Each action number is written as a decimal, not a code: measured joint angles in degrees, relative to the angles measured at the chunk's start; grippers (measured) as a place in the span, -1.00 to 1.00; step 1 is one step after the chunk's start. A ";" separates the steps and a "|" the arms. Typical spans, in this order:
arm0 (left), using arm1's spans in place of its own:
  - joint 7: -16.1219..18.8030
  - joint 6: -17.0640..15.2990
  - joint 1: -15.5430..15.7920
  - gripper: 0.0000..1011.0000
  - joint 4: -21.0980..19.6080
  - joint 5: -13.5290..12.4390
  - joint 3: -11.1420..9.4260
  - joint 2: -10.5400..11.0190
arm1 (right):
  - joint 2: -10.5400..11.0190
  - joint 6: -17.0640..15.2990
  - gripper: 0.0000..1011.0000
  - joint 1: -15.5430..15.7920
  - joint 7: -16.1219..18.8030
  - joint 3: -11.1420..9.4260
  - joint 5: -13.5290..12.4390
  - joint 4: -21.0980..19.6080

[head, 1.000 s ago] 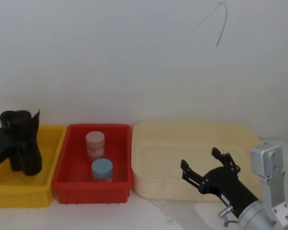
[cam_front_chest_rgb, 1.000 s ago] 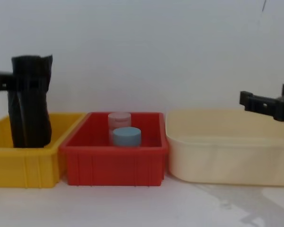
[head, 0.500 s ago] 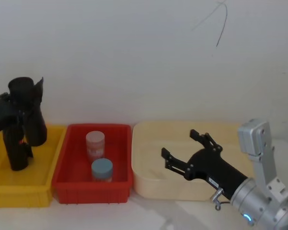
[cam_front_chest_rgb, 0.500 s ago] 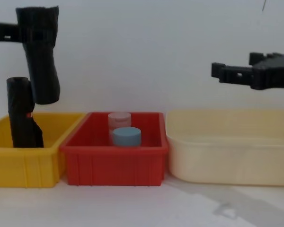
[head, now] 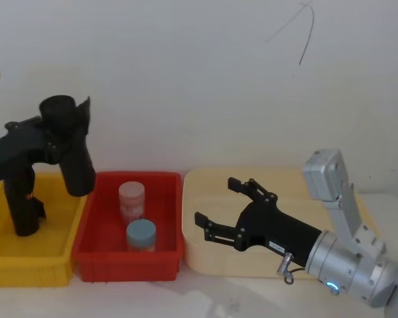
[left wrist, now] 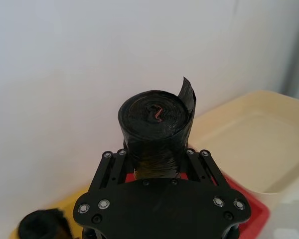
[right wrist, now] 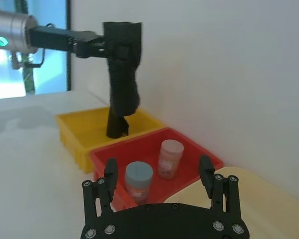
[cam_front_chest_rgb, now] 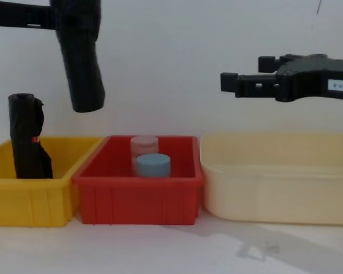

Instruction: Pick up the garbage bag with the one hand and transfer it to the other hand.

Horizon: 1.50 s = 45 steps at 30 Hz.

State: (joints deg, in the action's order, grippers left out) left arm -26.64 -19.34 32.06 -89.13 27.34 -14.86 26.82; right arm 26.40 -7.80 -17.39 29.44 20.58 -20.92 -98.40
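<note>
We see a cream tub [cam_front_chest_rgb: 274,188] at three o'clock of a red bin [cam_front_chest_rgb: 137,202] and a yellow bin [cam_front_chest_rgb: 28,200] at its nine o'clock, all on the desk [cam_front_chest_rgb: 160,251]. The left tool [left wrist: 154,153] pinches the garbage bag [head: 71,149] near its top, in the air above where the yellow and red bins meet, while the right tool [head: 215,200] hovers spread over the tub, at the bag's three o'clock and well apart. A second black roll [cam_front_chest_rgb: 27,142] stands in the yellow bin; a pink jar [head: 131,199] and a blue-lidded jar [head: 140,233] sit in the red one.
</note>
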 joint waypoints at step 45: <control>-28.89 1.94 11.75 -0.12 11.00 6.37 -14.03 -1.50 | -2.36 -2.96 0.98 -11.00 12.27 7.04 -6.70 11.67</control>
State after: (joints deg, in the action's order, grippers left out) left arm -55.53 -17.40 43.82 -78.12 33.71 -28.89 25.32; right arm 24.04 -10.76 -28.38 41.71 27.62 -27.62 -86.73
